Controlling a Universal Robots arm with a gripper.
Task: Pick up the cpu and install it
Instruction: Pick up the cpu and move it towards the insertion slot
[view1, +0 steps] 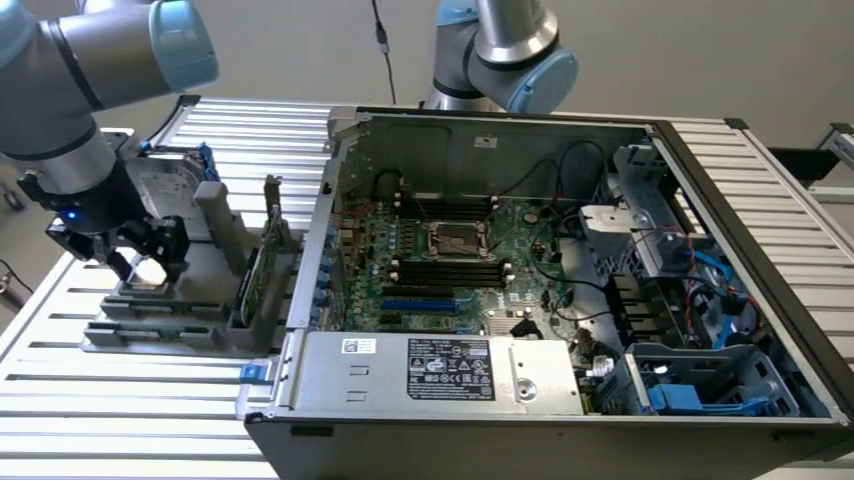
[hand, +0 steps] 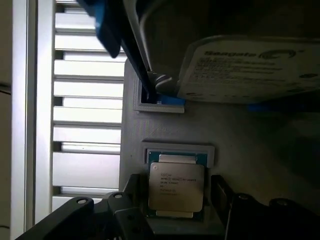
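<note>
The cpu (hand: 176, 186), a small square chip with a silver-grey metal top, lies flat in a recess of the grey holder (hand: 165, 127). My gripper (hand: 176, 196) is open, and its dark fingers (hand: 132, 192) stand on either side of the chip without clamping it. In the exterior view the gripper (view1: 140, 262) hangs low over the cpu (view1: 151, 272) on the grey holder (view1: 160, 310), at that view's left. The dark metal-framed socket (view1: 451, 240) sits in the middle of the motherboard inside the open computer case (view1: 400, 375).
A silver hard drive (hand: 250, 70) with a white label and blue bracket stands just beyond the chip. Upright cards (view1: 260, 265) rise from the holder between my gripper and the case wall. A second arm (view1: 514, 60) stands behind the case. Cables (view1: 561, 300) lie near the socket.
</note>
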